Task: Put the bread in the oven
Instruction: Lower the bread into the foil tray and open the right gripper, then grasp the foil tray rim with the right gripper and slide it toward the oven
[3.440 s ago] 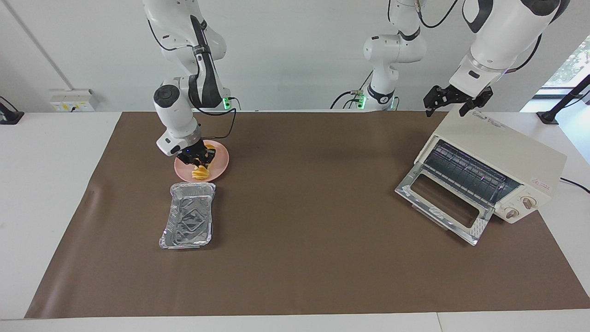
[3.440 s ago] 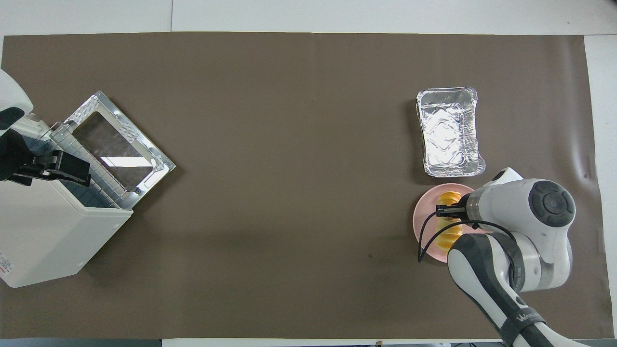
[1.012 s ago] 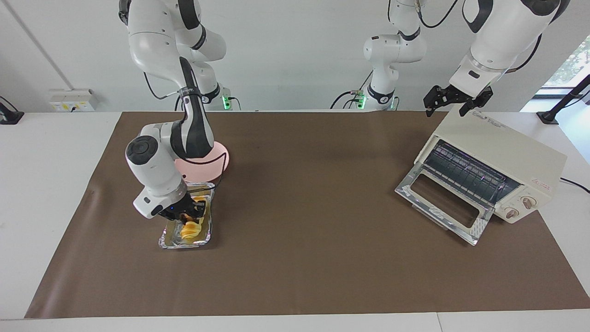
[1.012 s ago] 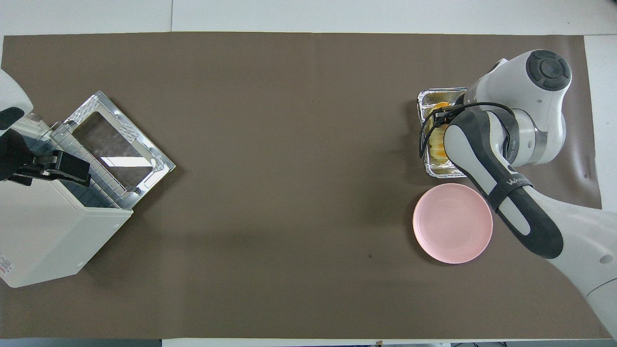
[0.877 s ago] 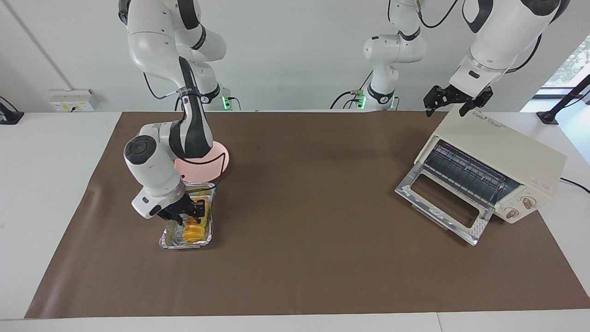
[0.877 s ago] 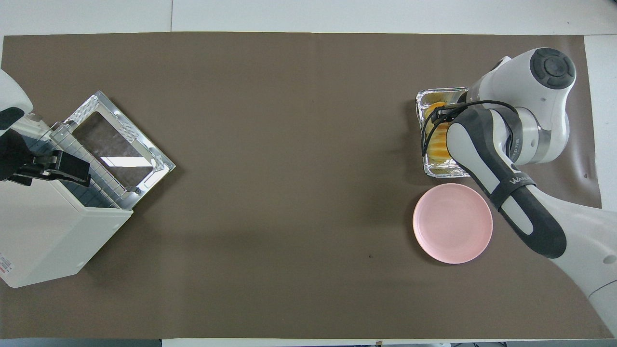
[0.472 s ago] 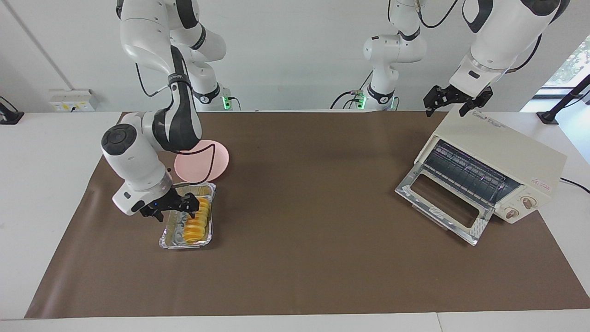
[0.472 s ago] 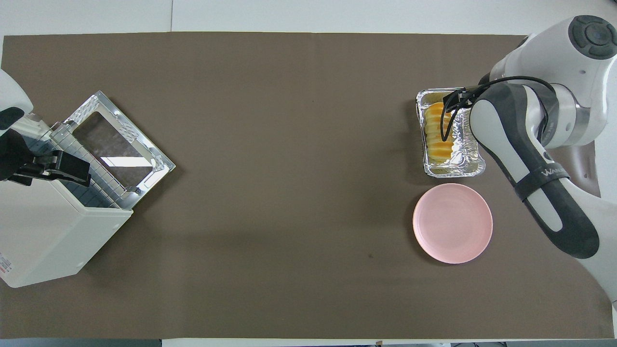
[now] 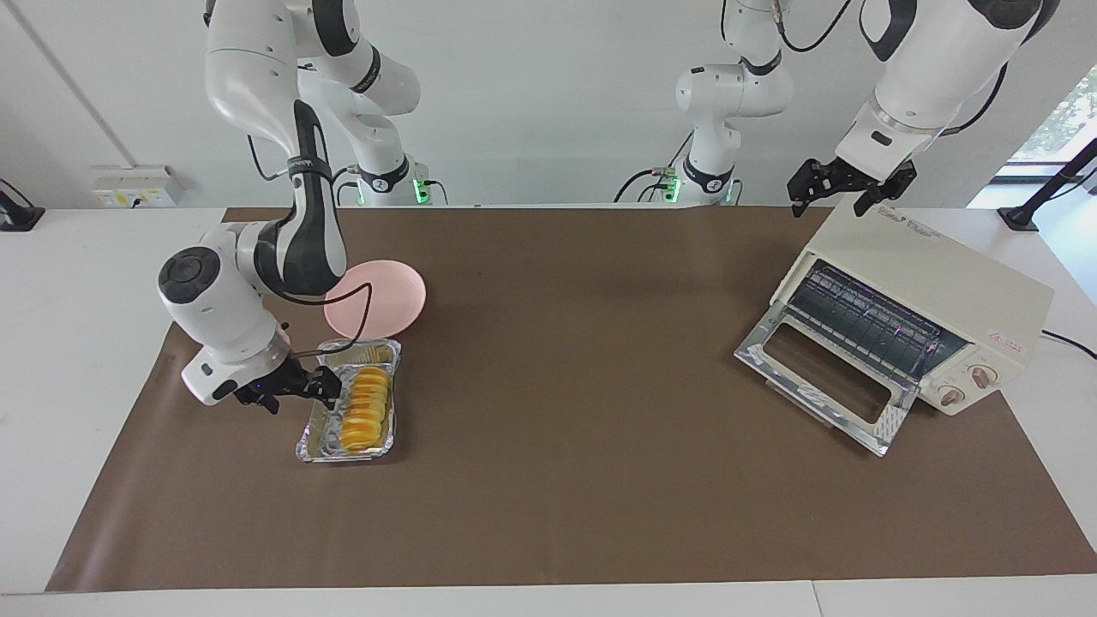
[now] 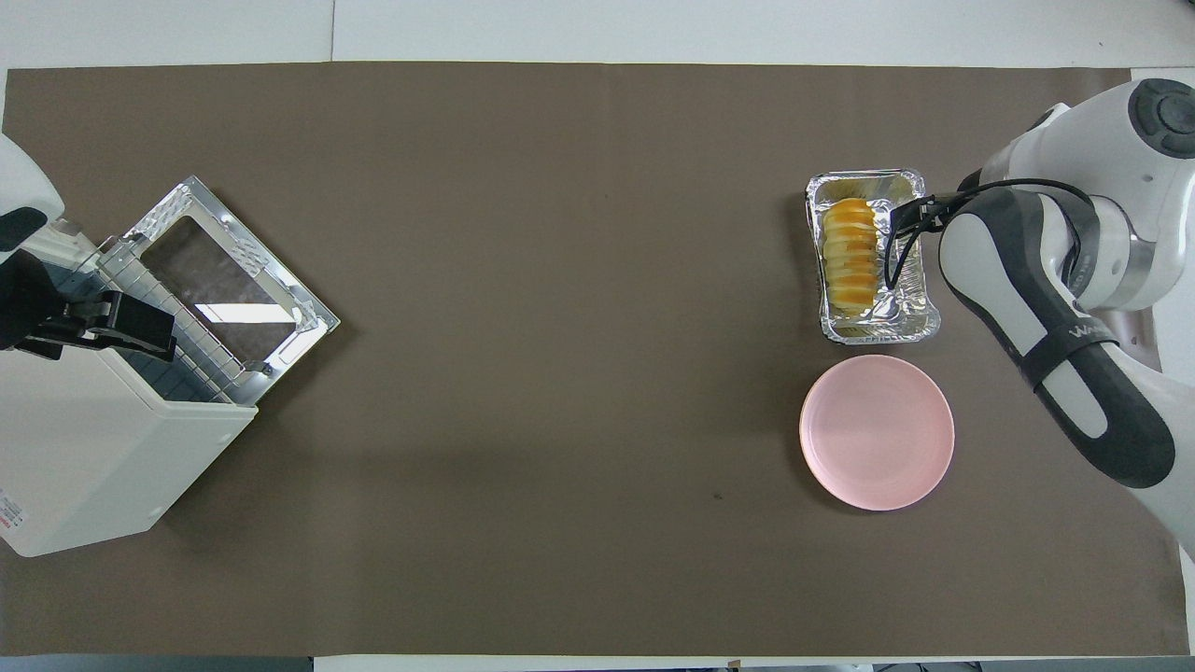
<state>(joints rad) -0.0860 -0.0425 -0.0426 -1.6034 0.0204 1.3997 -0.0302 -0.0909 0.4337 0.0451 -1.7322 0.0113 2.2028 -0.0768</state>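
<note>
The bread (image 9: 363, 408) is lying lengthwise in the foil tray (image 9: 316, 430), just beside the right tool (image 9: 296, 390), which is hovering low over the tray's edge on the side toward the right arm's end of the surface (image 9: 566, 480). That tool's fingers are standing apart and holding nothing. The pink plate (image 9: 386, 300) is sitting bare next to the tray, on the side nearer the robots.

The left tool (image 9: 844, 188) is waiting over the top rear corner of the oven (image 9: 934, 283), fingers spread and empty; below it the glass door (image 9: 818, 373) is lying dropped open with the rack showing.

The bread looks light, soft and ridged, so it is likely to dent under a hard squeeze but not slip. The tray seems thin, light foil that would buckle or tip if pinched carelessly. Judging by the layout, the sensible hold is on the tray's rim at a short end or mid-side, gripping gently and keeping it level, so the bread is riding inside rather than rolling out. The oven is standing well apart from the right tool, toward the left arm's end, so a long carry or a handover seems likely.
</note>
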